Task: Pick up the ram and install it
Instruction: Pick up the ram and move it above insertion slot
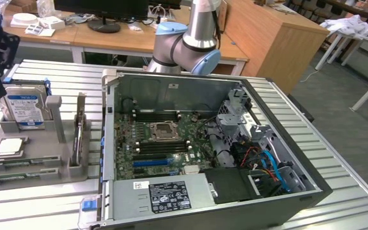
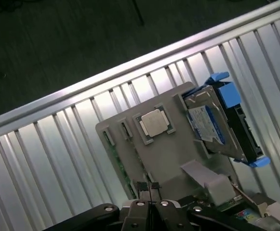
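Jaws clenched, empty, above grey holder (image 1: 37, 158). In exterior view, ram (image 1: 80, 132) stands on edge at 6 o'clock from hard drive (image 1: 23, 108). Likely light, stiff, fragile: you pinch bare board faces, spare chips.

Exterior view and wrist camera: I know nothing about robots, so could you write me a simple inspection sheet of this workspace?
Surface: ribbed metal table carrying a grey holder and an open computer case.
Job's things: the ram stands on edge in the holder, untouched.
Clutter: a hard drive and a processor sit in the same holder.
Grippers: the gripper is shut, holds nothing and hangs above the holder near the hard drive.
Cables: orange and blue wires inside the case.
Surroundings: wooden desks, a monitor stand and a white cloth.
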You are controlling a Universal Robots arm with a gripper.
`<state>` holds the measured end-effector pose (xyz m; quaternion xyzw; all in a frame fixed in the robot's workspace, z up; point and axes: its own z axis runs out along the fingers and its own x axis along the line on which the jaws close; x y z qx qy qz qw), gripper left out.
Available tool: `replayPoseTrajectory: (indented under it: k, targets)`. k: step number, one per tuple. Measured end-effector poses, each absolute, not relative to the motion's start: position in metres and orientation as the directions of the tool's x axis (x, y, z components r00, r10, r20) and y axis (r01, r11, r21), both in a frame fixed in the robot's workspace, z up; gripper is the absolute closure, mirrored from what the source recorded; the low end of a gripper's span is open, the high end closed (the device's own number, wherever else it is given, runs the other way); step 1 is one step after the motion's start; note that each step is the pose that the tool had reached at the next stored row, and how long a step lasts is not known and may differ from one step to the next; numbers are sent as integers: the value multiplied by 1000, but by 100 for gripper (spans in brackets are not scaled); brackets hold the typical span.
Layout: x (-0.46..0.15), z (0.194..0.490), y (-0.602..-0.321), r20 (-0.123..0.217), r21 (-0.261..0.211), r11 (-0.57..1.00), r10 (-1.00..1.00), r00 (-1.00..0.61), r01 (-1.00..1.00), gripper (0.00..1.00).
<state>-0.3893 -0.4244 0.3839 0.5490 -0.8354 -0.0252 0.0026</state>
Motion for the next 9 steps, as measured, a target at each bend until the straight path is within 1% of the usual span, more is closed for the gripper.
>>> replayPoseTrajectory:
  k: [9]
  targets:
    - [-389,383,-424,-23,45,245,-969,-247,-968,89]
